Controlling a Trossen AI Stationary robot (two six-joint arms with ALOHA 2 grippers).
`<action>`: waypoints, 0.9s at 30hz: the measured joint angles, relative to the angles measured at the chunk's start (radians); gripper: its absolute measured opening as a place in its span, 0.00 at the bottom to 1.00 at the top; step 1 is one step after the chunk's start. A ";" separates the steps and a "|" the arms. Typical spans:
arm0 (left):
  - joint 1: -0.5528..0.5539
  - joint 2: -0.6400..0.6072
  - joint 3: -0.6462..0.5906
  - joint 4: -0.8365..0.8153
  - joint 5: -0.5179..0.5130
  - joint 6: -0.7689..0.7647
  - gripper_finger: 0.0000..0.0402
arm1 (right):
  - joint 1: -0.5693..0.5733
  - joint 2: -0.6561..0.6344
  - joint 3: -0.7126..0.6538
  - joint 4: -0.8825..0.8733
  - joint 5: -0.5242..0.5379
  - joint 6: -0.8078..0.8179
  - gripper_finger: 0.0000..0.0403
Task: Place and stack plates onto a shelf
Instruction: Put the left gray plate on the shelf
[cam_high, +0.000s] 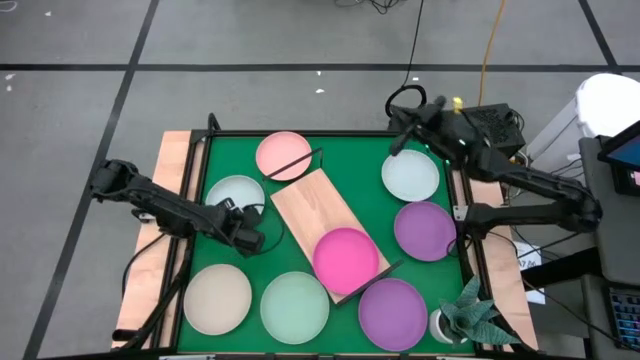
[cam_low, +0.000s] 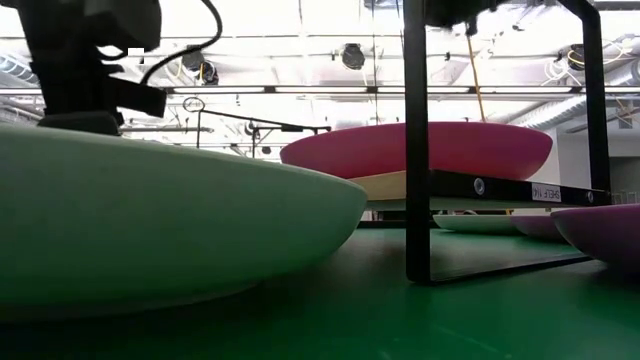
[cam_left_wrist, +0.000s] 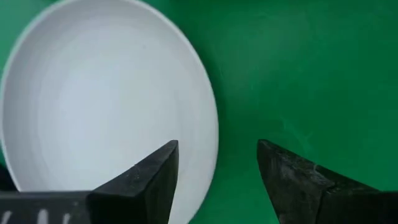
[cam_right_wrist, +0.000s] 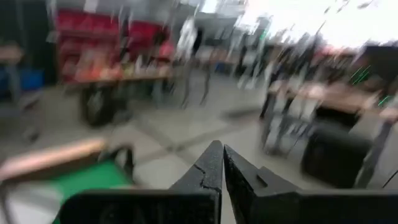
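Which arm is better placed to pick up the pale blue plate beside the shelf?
The left. Its open left gripper hangs at the rim of the pale blue plate. The right gripper is shut and raised at the table's far edge, away from it.

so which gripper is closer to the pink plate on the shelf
Left. The left gripper is open at the rim of the pale blue plate beside the shelf; the right gripper, shut, is off at the far edge.

Magenta plate (cam_high: 345, 254) on light wood shelf (cam_high: 308, 203), green mat (cam_high: 350, 160).

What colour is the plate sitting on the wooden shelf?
Magenta pink. The plate on the shelf shows best in the high view.
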 joint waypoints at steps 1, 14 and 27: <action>0.011 0.000 0.000 0.000 0.003 -0.011 0.55 | -0.025 0.018 0.008 -0.045 -0.050 0.024 0.00; 0.076 0.034 0.001 0.024 -0.064 0.001 0.56 | 0.034 0.045 0.006 -0.403 -0.226 0.243 0.00; 0.082 0.141 0.001 0.068 -0.018 0.061 0.56 | 0.242 0.022 -0.019 -0.425 -0.245 0.239 0.00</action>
